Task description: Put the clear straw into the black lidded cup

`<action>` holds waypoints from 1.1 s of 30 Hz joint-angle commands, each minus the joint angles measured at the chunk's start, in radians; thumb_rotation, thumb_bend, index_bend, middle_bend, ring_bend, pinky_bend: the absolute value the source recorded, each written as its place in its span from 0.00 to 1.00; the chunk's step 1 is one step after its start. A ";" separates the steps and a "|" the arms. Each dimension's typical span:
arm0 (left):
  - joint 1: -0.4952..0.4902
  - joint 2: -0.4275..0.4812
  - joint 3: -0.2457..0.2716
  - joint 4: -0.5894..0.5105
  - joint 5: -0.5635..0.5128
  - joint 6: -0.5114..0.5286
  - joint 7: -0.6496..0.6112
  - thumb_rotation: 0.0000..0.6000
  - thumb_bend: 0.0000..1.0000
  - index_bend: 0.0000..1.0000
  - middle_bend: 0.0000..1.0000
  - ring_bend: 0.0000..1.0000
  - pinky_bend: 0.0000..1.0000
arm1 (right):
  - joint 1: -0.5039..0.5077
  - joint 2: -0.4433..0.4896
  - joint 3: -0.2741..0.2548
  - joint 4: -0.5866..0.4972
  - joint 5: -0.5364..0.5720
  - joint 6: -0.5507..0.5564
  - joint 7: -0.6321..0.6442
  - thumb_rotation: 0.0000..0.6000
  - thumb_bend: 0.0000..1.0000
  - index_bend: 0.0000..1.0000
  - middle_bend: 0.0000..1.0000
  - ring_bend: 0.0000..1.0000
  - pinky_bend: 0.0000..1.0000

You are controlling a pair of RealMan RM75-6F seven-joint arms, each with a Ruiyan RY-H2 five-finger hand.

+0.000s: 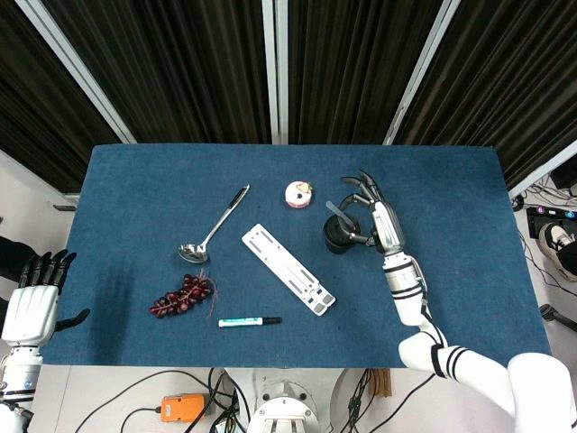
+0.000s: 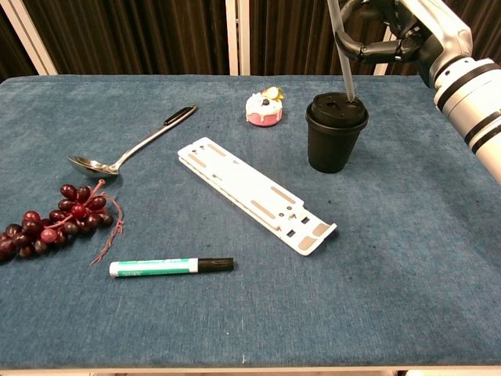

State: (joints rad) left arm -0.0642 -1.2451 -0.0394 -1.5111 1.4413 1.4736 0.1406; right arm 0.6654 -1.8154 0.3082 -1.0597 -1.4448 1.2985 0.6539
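Note:
The black lidded cup (image 2: pixel 336 133) (image 1: pixel 341 234) stands upright right of the table's middle. My right hand (image 2: pixel 395 35) (image 1: pixel 373 219) hovers just above and right of it, pinching the clear straw (image 2: pixel 344 59) (image 1: pixel 339 213) near its upper part. The straw hangs almost upright, and its lower tip meets the lid at the back; whether it is inside a hole I cannot tell. My left hand (image 1: pixel 30 302) hangs off the table's near left corner, fingers spread, holding nothing.
A white slotted bracket (image 2: pixel 254 192) lies diagonally at the centre. A small pink cake (image 2: pixel 264 108) sits left of the cup. A ladle (image 2: pixel 129 149), a bunch of dark grapes (image 2: pixel 51 223) and a green marker (image 2: pixel 168 266) lie on the left half of the blue table (image 2: pixel 407 258).

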 commanded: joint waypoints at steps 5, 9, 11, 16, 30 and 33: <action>-0.001 -0.001 0.000 0.001 -0.001 -0.002 0.002 1.00 0.06 0.09 0.08 0.01 0.00 | 0.005 -0.015 -0.011 0.024 0.003 -0.011 0.009 1.00 0.60 0.60 0.27 0.10 0.11; -0.001 -0.002 -0.001 0.001 -0.002 -0.003 0.001 1.00 0.06 0.09 0.08 0.01 0.00 | 0.007 -0.026 -0.016 0.042 0.003 -0.012 0.023 1.00 0.60 0.60 0.27 0.10 0.11; -0.001 -0.002 0.001 0.002 -0.003 -0.005 0.001 1.00 0.06 0.09 0.08 0.01 0.00 | 0.005 -0.031 -0.017 0.049 0.006 -0.012 0.031 1.00 0.60 0.60 0.27 0.10 0.11; -0.003 -0.004 0.001 0.004 -0.004 -0.009 0.000 1.00 0.06 0.09 0.08 0.01 0.00 | -0.001 -0.039 -0.018 0.066 0.020 -0.023 0.057 1.00 0.60 0.59 0.27 0.10 0.11; -0.007 -0.004 -0.001 0.004 -0.005 -0.013 0.001 1.00 0.06 0.09 0.08 0.01 0.00 | -0.025 -0.069 -0.007 0.114 0.074 -0.066 0.182 1.00 0.60 0.54 0.27 0.10 0.09; -0.008 -0.005 -0.001 0.004 -0.004 -0.012 0.002 1.00 0.06 0.09 0.08 0.01 0.00 | -0.029 -0.071 -0.012 0.123 0.074 -0.075 0.202 1.00 0.60 0.49 0.27 0.09 0.08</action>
State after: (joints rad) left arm -0.0717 -1.2498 -0.0402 -1.5069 1.4372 1.4613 0.1427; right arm 0.6380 -1.8854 0.2981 -0.9392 -1.3717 1.2270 0.8511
